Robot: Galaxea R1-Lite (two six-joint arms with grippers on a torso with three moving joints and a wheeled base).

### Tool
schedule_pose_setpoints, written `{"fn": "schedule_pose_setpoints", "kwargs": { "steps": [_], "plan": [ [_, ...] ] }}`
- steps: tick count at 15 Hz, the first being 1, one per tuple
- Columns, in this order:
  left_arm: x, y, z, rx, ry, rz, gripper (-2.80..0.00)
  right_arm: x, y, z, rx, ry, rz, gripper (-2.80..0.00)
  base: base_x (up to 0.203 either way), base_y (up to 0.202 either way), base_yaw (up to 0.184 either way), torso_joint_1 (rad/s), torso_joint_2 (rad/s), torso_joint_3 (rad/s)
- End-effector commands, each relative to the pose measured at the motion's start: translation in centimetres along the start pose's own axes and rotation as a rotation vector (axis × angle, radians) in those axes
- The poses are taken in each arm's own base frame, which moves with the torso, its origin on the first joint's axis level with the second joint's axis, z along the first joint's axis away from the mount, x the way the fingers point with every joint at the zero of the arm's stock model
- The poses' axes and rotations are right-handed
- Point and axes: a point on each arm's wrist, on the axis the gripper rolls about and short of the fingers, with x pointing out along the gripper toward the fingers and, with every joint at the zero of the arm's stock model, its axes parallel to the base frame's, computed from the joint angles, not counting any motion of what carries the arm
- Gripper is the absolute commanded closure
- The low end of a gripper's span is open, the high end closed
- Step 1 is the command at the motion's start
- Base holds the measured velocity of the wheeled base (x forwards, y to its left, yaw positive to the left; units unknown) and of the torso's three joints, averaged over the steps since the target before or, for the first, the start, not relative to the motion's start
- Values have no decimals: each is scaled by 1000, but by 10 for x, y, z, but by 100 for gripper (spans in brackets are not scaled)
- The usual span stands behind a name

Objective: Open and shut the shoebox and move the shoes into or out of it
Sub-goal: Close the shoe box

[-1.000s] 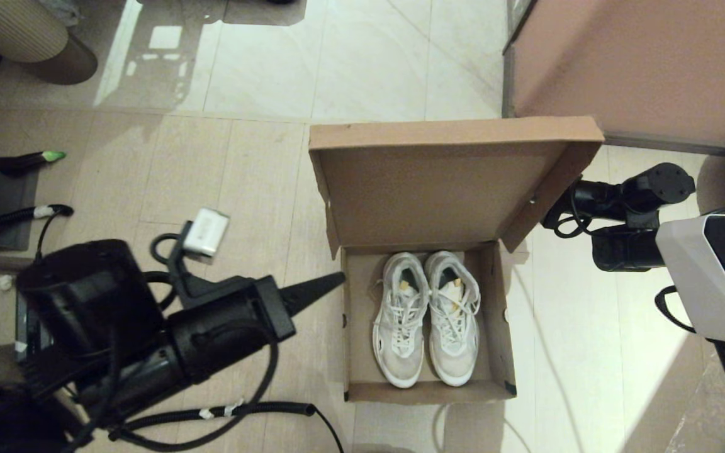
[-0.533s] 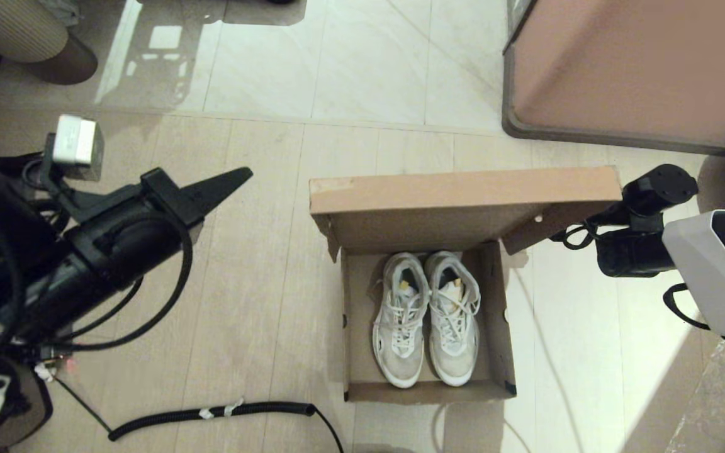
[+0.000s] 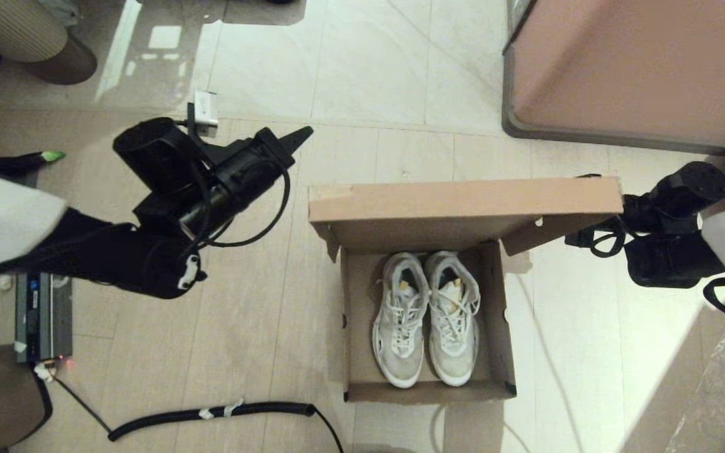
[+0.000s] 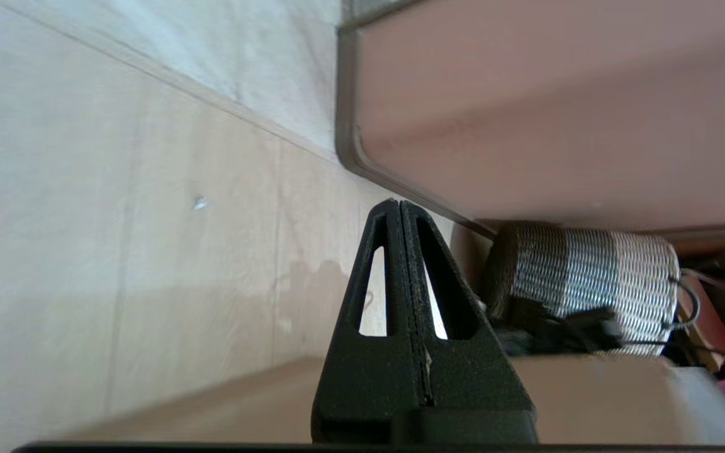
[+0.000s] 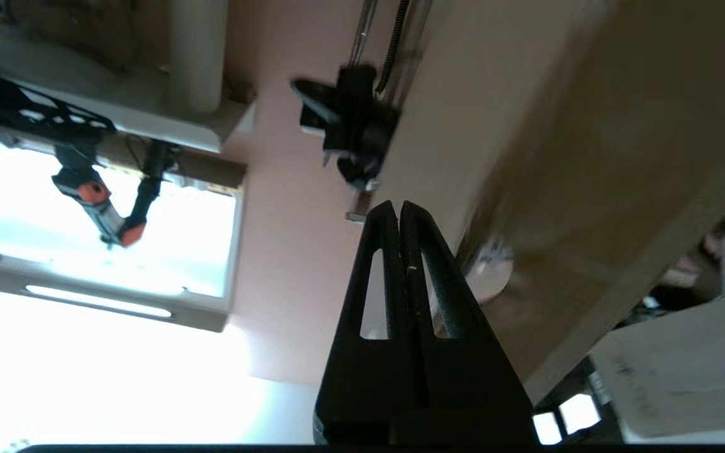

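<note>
Lid of shoebox (image 3: 463, 204) half down over shoes (image 3: 426, 316). Right pincer (image 5: 398, 211) pressed together beside lid edge; left pincer (image 3: 303, 134) pressed together, apart. Push lid down evenly, flaps outside walls.

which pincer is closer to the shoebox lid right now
Right. The right pincer sits at the right end of the shoebox lid; the left pincer, shut, hovers apart, beyond the lid's far-left corner.
</note>
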Motion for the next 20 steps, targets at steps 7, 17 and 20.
{"fn": "schedule_pose_setpoints", "kwargs": {
  "steps": [7, 17, 20],
  "plan": [
    [43, 0, -61, -73, 147, -152, 0, 10, -17, -51, 137, 25, -24, 0, 0, 0, 0, 0, 0, 0],
    [-51, -74, -86, -80, 284, 53, 0, 5, 22, -192, -460, 37, -10, 0, 0, 0, 0, 0, 0, 0],
    [-88, -59, -37, -15, 190, 163, 0, 2, 21, -250, -579, 40, -6, 0, 0, 0, 0, 0, 0, 0]
  ]
}}
